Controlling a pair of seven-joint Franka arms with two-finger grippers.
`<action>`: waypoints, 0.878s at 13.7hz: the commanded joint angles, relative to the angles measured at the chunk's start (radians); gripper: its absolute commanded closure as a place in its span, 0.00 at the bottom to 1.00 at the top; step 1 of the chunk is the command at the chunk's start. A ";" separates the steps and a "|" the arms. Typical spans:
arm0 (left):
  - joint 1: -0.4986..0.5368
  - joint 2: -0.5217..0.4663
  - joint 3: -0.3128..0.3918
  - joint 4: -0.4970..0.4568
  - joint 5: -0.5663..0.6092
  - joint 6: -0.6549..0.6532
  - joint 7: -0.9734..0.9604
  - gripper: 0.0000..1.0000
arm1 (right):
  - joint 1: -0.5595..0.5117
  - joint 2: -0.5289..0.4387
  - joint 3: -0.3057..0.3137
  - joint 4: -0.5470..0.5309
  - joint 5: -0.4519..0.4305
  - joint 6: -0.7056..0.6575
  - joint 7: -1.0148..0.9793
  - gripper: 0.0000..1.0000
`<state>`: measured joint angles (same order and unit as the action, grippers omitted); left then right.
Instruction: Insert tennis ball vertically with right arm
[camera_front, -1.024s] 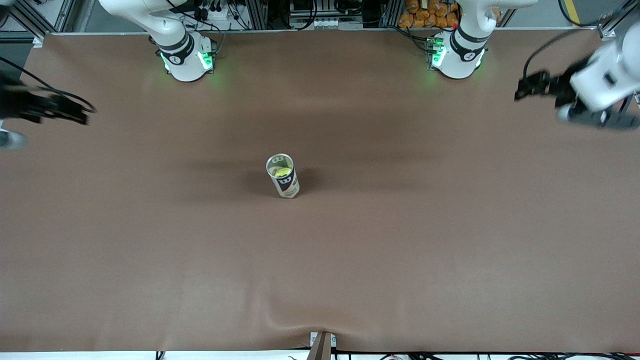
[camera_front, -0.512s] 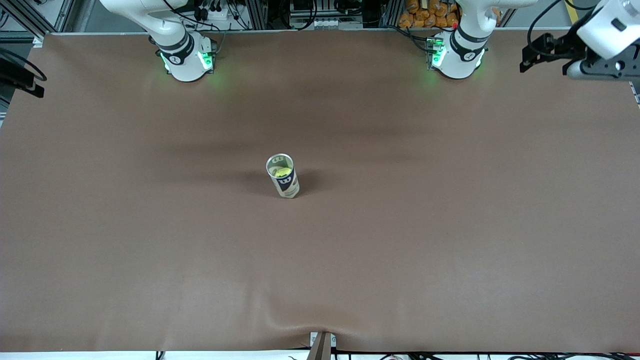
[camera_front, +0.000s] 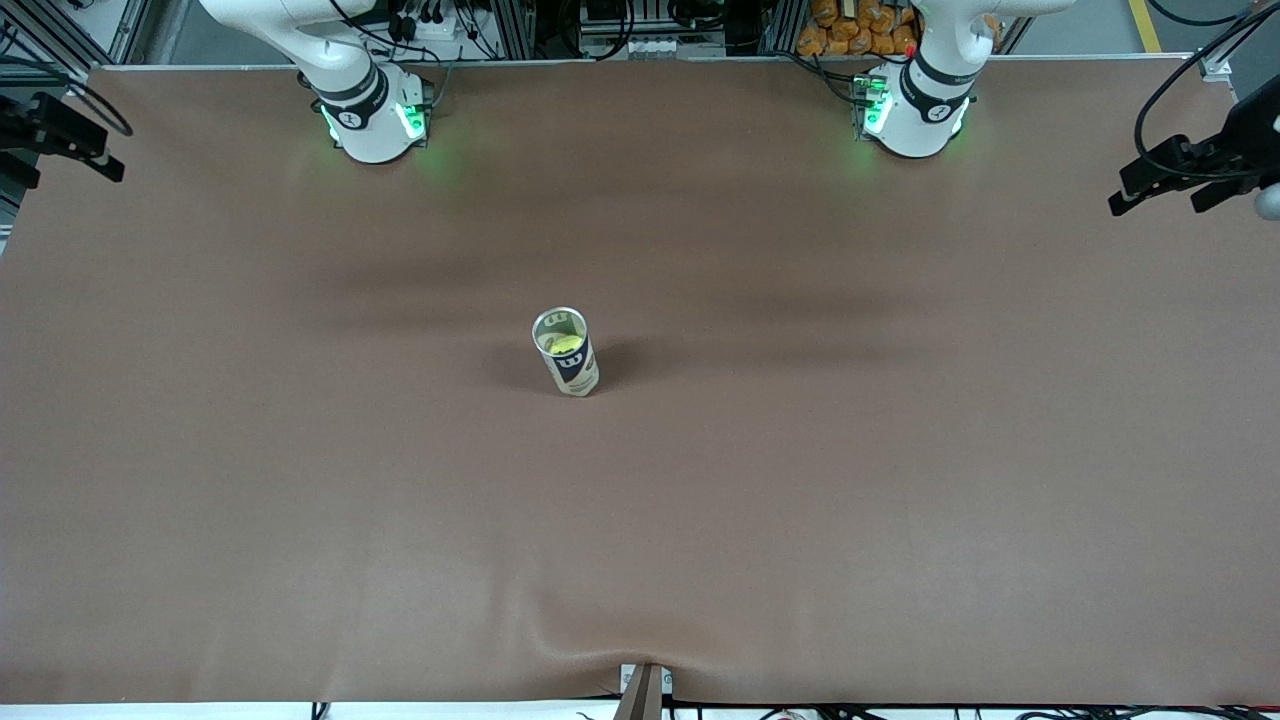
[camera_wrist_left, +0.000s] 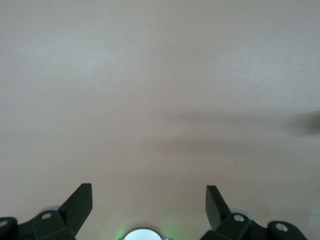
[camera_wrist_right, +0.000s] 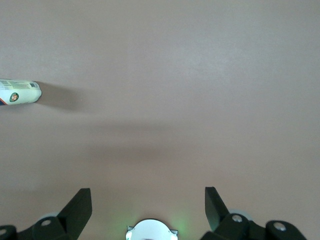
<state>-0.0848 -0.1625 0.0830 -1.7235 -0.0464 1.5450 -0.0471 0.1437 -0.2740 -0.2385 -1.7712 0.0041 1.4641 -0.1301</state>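
Note:
A tennis ball can (camera_front: 570, 360) stands upright near the middle of the brown table (camera_front: 800, 500), its mouth open upward. A yellow tennis ball (camera_front: 562, 344) lies inside it. My right gripper (camera_front: 70, 140) hovers over the table's edge at the right arm's end, open and empty. In the right wrist view its jaws (camera_wrist_right: 148, 195) are spread wide, and the can (camera_wrist_right: 20, 92) shows well off to one side. My left gripper (camera_front: 1165, 178) hangs over the left arm's end of the table, open and empty; its jaws (camera_wrist_left: 149, 192) frame only bare table.
The two arm bases (camera_front: 375, 115) (camera_front: 910, 110) glow green along the table's edge by the robots. The table cover bulges in a crease (camera_front: 600, 640) at the edge nearest the front camera, above a small bracket (camera_front: 643, 690).
My right gripper has drawn back toward the robots' side at its end of the table. My left gripper rose, then swung outward to the table's end. The can has not moved.

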 joint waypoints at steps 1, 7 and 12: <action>-0.004 0.095 -0.072 0.125 0.123 -0.006 0.000 0.00 | 0.002 -0.022 0.022 -0.005 -0.023 0.010 0.001 0.00; 0.028 0.133 -0.072 0.144 0.010 0.023 -0.005 0.00 | 0.013 0.087 0.022 0.143 -0.026 -0.094 0.004 0.00; 0.030 0.127 -0.071 0.144 0.025 0.020 -0.005 0.00 | 0.014 0.101 0.022 0.154 -0.027 -0.117 -0.002 0.00</action>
<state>-0.0593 -0.0365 0.0135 -1.5956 -0.0242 1.5685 -0.0491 0.1506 -0.1866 -0.2162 -1.6473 -0.0040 1.3704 -0.1297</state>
